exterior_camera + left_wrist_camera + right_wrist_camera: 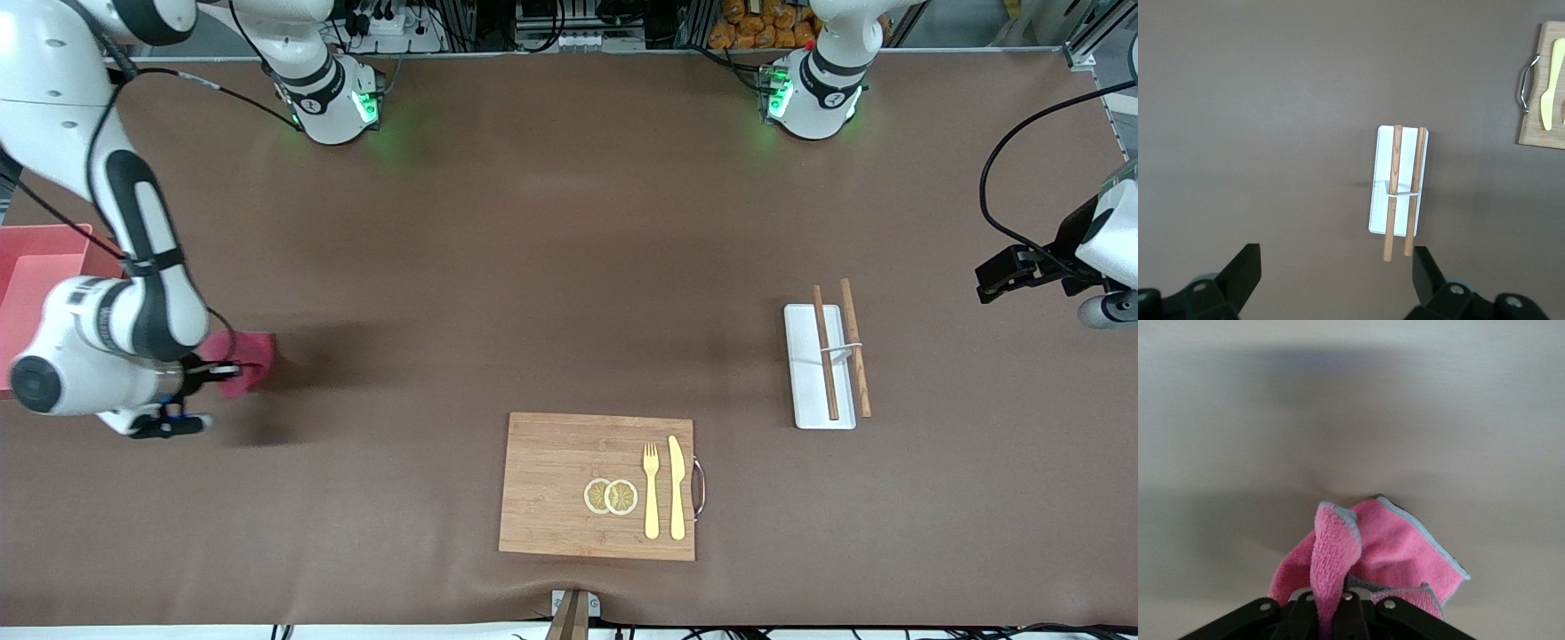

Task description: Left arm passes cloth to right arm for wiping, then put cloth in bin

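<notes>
While the table [551, 267] is spread under a brown cover, the right arm [133, 267] is reached out toward its own end, beside the pink bin [36, 267]. A cutting board [551, 480] is seen nearest the front camera, a white tray [805, 391] toward the left arm's end. The cloth [1391, 553] is pinched in the right gripper [213, 367], hanging low over the table near the bin. The left gripper [1338, 273] is held spread wide and empty over the tray.
</notes>
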Action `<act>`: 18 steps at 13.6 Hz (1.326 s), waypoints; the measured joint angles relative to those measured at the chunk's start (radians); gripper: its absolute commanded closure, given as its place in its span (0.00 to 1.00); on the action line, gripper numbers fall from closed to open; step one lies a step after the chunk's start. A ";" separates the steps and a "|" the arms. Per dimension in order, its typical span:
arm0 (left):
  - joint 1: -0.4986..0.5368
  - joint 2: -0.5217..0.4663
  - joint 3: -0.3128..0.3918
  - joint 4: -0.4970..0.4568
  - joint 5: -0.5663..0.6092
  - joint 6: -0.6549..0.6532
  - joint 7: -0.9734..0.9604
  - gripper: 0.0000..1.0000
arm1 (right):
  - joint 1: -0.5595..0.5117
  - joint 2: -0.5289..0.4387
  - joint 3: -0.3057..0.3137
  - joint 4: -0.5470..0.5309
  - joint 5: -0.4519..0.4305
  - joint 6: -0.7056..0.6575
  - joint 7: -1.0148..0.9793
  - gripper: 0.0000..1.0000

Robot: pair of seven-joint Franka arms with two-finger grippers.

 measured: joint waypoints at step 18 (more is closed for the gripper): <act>-0.265 -0.062 0.254 -0.003 -0.006 -0.031 0.016 0.00 | -0.081 -0.323 -0.046 0.058 0.087 -0.348 0.051 1.00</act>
